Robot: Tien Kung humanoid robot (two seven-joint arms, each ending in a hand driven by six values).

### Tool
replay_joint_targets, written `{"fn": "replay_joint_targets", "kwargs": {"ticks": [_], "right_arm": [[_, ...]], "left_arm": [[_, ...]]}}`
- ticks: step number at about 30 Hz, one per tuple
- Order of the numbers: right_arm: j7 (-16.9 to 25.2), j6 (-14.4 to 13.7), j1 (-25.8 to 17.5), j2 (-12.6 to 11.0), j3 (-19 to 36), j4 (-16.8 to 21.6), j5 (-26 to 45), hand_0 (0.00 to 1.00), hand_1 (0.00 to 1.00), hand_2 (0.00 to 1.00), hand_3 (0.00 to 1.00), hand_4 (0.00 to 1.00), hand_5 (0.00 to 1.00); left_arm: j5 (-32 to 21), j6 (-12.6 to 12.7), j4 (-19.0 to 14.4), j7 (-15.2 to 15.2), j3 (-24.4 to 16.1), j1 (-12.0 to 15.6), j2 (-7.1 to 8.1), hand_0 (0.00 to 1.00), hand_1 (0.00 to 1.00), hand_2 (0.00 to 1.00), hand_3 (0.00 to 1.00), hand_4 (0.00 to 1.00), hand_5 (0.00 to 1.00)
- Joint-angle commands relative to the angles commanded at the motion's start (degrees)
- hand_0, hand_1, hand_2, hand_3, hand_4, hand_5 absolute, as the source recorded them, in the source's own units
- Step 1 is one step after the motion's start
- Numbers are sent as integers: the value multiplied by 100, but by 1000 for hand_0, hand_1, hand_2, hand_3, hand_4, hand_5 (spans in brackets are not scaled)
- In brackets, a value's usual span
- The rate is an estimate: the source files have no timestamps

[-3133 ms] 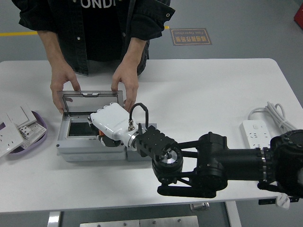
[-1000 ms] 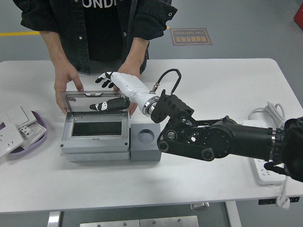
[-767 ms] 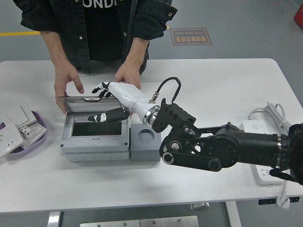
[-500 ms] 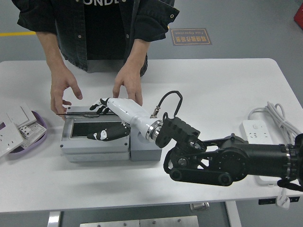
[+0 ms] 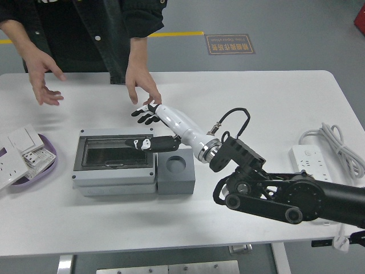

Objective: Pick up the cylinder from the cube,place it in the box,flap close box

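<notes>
Reaching in from the lower right of the frame, the right hand [image 5: 153, 127] is hanging over the right rear corner of the box [image 5: 114, 162] at centre left, its fingers spread and gripping nothing; the thumb [image 5: 149, 143] is lying flat on the transparent lid [image 5: 117, 152]. That lid is lying down over the box, so the closing step looks essentially done. The cylinder is not showing anywhere: the round socket in the grey cube [image 5: 175, 170], which is touching the box's right side, is sitting empty, and the piece is presumably inside the box, though the dark lid is hiding it.

The lid looks like thin, stiff, light plastic on a hinge, probably smooth and slippery, so pressing flat near its free front edge should seat it better than pinching would. The box seems light enough to slide under a push.

At the upper left, a person's hands [image 5: 43, 80] are hovering open above the table [image 5: 256, 103], clear of the box.
</notes>
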Motion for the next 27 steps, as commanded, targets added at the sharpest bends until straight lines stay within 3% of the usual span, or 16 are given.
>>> {"fn": "replay_joint_targets", "kwargs": {"ticks": [6, 12, 18, 22, 25, 26, 27], "right_arm": [[546, -91, -852, -514, 1132, 592, 155, 701, 653, 670, 737, 796, 485], [1337, -131, -1801, -726, 2109, 735, 845, 690, 644, 663, 730, 814, 483], [2251, -249, -2669, -699, 2782, 585, 1652, 685, 640, 658, 718, 838, 484], [2754, -300, -3082, -561, 2896, 461, 2081, 688, 641, 653, 697, 835, 454], [2899, -309, -3208, -469, 2872, 353, 2154, 688, 641, 653, 697, 835, 454], [2885, -307, -3223, -449, 2850, 316, 2143, 694, 633, 628, 656, 839, 296], [2872, -304, -3234, -435, 2828, 282, 2139, 694, 633, 628, 656, 839, 296]], "left_arm": [[30, 1, 3, 0, -133, 73, -17, 601, 625, 615, 633, 695, 221], [53, 9, 8, 1, -236, 181, -29, 601, 625, 615, 632, 696, 222], [85, 8, 6, -7, -299, 233, 7, 602, 626, 615, 633, 696, 219], [133, 0, -5, -13, -377, 279, 65, 602, 625, 615, 633, 696, 220], [171, -6, -13, -18, -442, 334, 129, 602, 625, 615, 633, 696, 220], [176, -9, -14, -20, -457, 352, 152, 602, 625, 615, 633, 697, 219], [177, -12, -14, -24, -468, 367, 174, 602, 625, 615, 633, 697, 219]]}}
